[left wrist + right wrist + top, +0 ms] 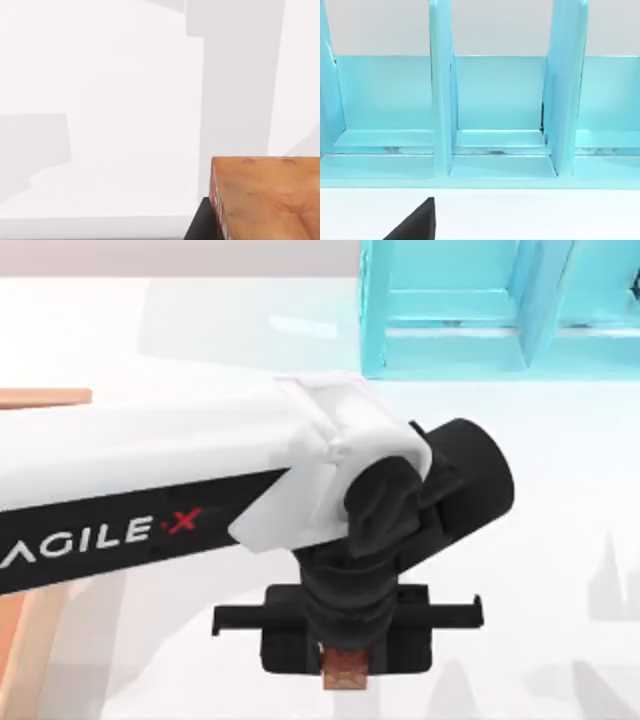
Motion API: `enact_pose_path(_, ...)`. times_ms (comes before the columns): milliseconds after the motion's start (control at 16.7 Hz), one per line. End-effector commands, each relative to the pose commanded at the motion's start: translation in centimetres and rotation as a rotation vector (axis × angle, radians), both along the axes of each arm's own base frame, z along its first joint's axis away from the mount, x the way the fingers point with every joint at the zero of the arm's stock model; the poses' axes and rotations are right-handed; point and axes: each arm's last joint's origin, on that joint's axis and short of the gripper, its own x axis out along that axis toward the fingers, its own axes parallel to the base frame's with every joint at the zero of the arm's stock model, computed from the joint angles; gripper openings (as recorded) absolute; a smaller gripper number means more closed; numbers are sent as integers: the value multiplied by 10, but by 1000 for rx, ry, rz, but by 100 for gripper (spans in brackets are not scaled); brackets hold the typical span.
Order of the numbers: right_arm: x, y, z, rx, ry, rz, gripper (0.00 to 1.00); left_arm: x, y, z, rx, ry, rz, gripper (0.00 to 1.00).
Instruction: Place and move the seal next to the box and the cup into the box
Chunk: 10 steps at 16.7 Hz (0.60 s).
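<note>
My left arm reaches across the table from the left, and its gripper (346, 652) hangs near the front edge at the middle. It is shut on the seal (347, 672), a small reddish-brown glossy block that sticks out below the black fingers. The left wrist view has the seal (265, 197) close up, with a black finger (202, 226) against its side and white table beneath. The box (38, 398), an orange-brown wooden tray, shows its rim at the far left, mostly covered by the arm. The cup is out of view.
A turquoise shelf frame (470, 310) stands at the back right of the table. It also faces the right wrist camera (495, 115), where a dark part of my right gripper (416, 224) shows over white table.
</note>
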Motion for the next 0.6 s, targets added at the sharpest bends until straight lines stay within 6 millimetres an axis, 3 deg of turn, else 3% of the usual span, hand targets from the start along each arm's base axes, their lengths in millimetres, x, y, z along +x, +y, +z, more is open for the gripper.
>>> enact_pose_path(120, 0, 0, 0, 0, 0, 0, 100, -2, 10, 6, 13, 7, 0, 0)
enact_pose_path(420, 0, 0, 0, 0, 0, 0, 100, -3, 10, 6, 14, 7, -6, 0)
enact_pose_path(600, 0, 0, 0, 0, 0, 0, 100, 8, 32, 11, 11, 5, -9, 0)
